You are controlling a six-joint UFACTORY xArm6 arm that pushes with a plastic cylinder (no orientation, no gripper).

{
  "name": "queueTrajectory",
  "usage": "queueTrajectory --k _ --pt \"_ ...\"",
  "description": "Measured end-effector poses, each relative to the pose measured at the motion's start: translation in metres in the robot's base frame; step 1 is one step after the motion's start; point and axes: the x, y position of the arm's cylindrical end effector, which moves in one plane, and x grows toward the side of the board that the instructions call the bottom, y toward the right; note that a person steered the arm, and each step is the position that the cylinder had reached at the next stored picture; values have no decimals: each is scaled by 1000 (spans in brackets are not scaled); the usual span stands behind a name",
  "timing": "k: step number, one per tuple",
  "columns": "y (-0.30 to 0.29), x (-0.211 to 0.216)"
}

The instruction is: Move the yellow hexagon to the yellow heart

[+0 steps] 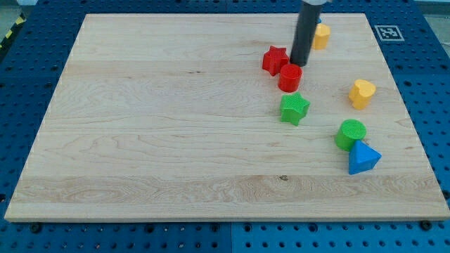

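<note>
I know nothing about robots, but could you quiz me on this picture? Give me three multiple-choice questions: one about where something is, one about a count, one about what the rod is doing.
1. Where is the yellow hexagon?
A. near the view's top, right of the rod
B. at the view's bottom left
C. on top of the blue block

2. How many green blocks are on the board?
A. none
B. two
C. four

3. Where is my tip?
A. at the board's left edge
B. resting on the yellow heart
C. just above the red cylinder, beside the red star

Answers: 1 A, the hexagon peeks out right of the rod. 2 B, a green star and a green cylinder. 3 C, the rod ends among the red blocks.
</note>
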Motion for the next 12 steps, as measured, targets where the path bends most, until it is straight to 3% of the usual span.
queueTrajectory --k 2,5,6,7,9,12 --pt "86 -1" --pt "81 -104" --pt "72 -117" --pt "72 -117" --pt "13 -110" --pt "13 -88"
